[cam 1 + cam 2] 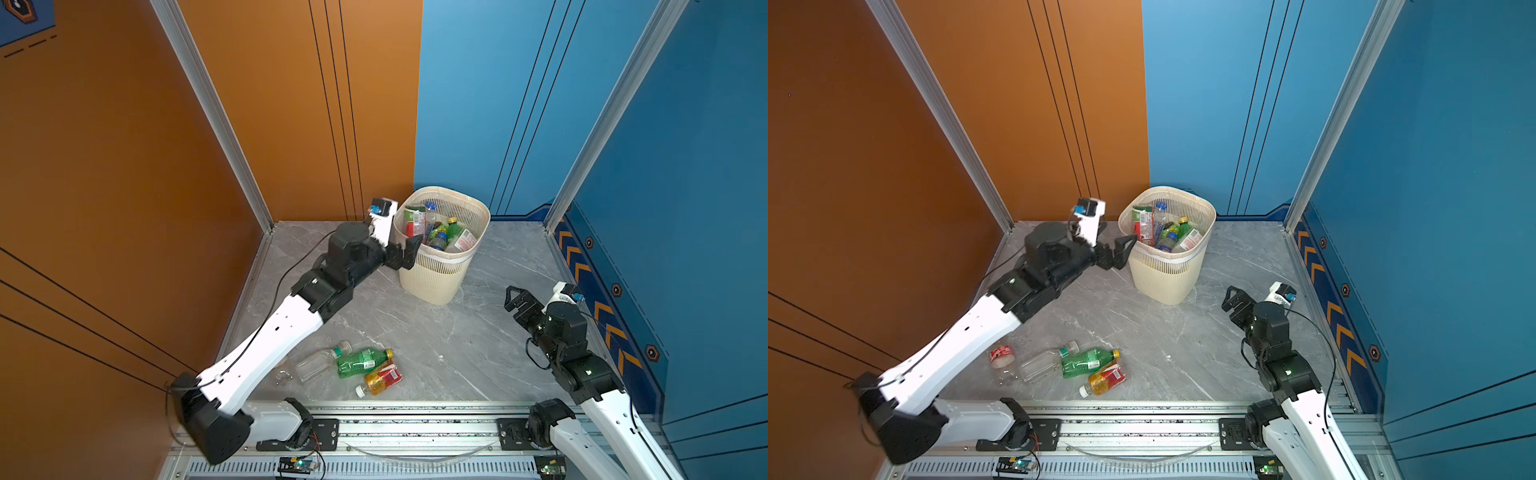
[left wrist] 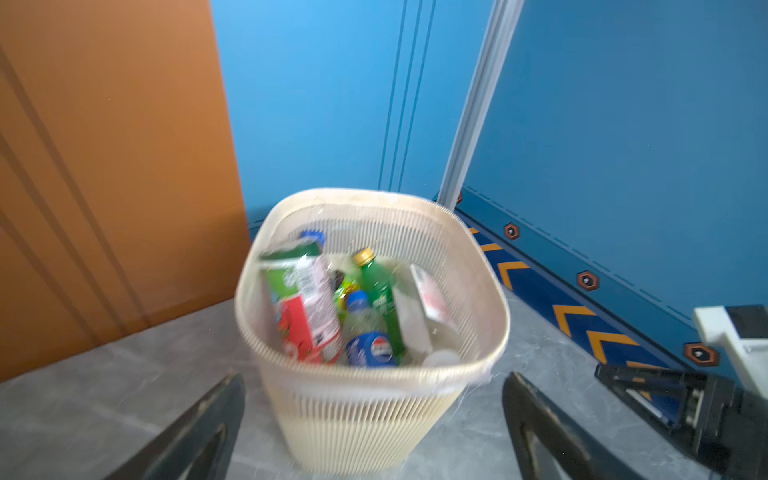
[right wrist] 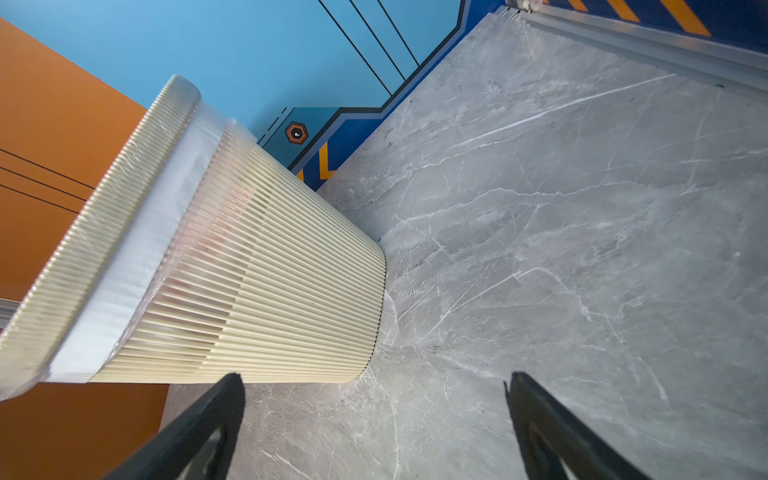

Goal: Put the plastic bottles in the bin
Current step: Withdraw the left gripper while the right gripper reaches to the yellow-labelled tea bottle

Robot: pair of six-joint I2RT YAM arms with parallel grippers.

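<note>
Step looks like release done. In both top views left hand [image 1: 409, 250] gapes empty at bin [image 1: 432, 286] rim; loose bottles [image 1: 1040, 365] lie on bench [image 1: 457, 353], close together. Left wrist: binned bottles [image 2: 370, 349] piled inside. Right wrist: right hand [image 3: 374, 376] spread, empty, near bin. Next, probably: swing over to green bottle [image 1: 361, 362], close on its body.

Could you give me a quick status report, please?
Both open, empty: left gripper at bin rim, right gripper apart. Loose bottles lie on table. Nothing blocking.
</note>
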